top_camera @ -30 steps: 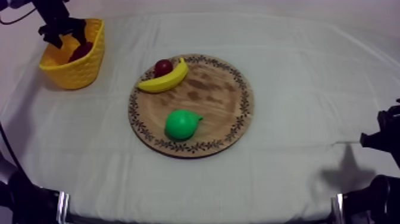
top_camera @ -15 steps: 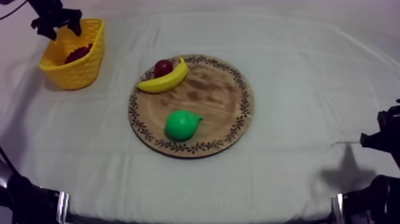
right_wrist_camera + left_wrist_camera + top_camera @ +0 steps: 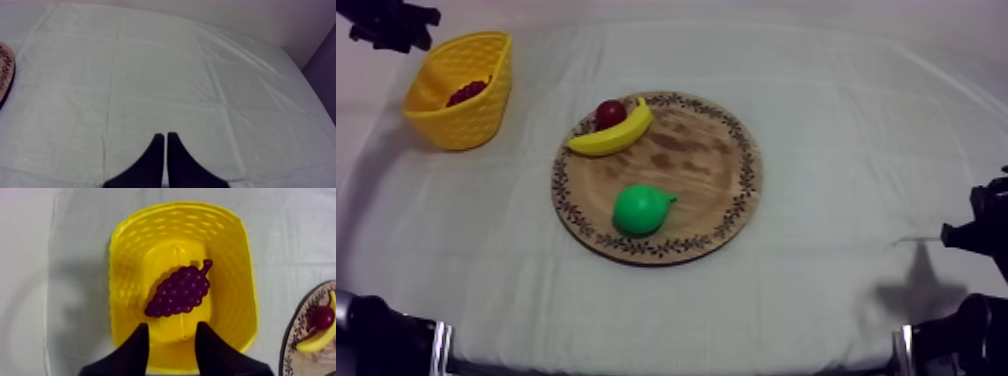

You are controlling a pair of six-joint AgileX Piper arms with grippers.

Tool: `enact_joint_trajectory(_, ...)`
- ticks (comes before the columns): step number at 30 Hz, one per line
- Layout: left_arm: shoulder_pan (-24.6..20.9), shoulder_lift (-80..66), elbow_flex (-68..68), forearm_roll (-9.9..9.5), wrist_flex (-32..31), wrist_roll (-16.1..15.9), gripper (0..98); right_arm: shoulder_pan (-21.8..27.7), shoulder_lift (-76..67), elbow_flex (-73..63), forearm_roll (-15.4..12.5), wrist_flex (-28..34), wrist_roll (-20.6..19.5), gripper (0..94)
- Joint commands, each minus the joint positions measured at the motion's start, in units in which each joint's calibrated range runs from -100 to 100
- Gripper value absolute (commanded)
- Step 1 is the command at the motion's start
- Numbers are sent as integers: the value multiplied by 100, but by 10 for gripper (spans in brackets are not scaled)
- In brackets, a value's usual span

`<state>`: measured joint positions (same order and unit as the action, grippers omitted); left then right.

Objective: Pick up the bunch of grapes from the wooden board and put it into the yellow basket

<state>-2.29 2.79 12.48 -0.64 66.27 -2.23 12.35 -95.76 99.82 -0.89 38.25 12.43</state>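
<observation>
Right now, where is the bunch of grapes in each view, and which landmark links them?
Top view: bunch of grapes in the yellow basket, upper left.
Left wrist view: in the basket, beyond the left gripper.
Right wrist view: cloth beside the wooden board.
Shared landmark: the board.

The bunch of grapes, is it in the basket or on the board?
In: the bunch of grapes lies on the floor of the yellow basket, under the open left gripper.

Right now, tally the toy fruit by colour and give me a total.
Yellow: 1, the banana
Green: 1, the pear
Red: 1, the small red fruit
Purple: 1, the bunch of grapes, in the yellow basket
Total: 4
</observation>
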Motion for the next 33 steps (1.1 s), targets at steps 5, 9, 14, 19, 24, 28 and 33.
enact_joint_trajectory(5,40,-2129,2399,-172,-1486,55,186,-2,1,-5,-1,-2,0,3)
enact_joint_trajectory(9,38,-3299,3500,-326,-1968,240,82,-2,1,-5,-1,-2,0,3)
enact_joint_trajectory(14,30,-4653,4653,-398,-2150,256,14,-2,1,-5,-1,-2,0,3)
enact_joint_trajectory(19,133,-5945,5992,-393,-2817,387,2,-2,1,-5,-1,-2,0,3)
enact_joint_trajectory(24,360,-7143,7234,-475,-3534,550,0,-2,1,-5,-1,-2,0,3)
enact_joint_trajectory(28,594,-7994,7979,-900,-3813,1054,0,-2,1,-5,-1,-2,0,3)
enact_joint_trajectory(33,801,-8928,8481,-776,-3708,898,0,-2,1,-5,-1,-2,2,3)
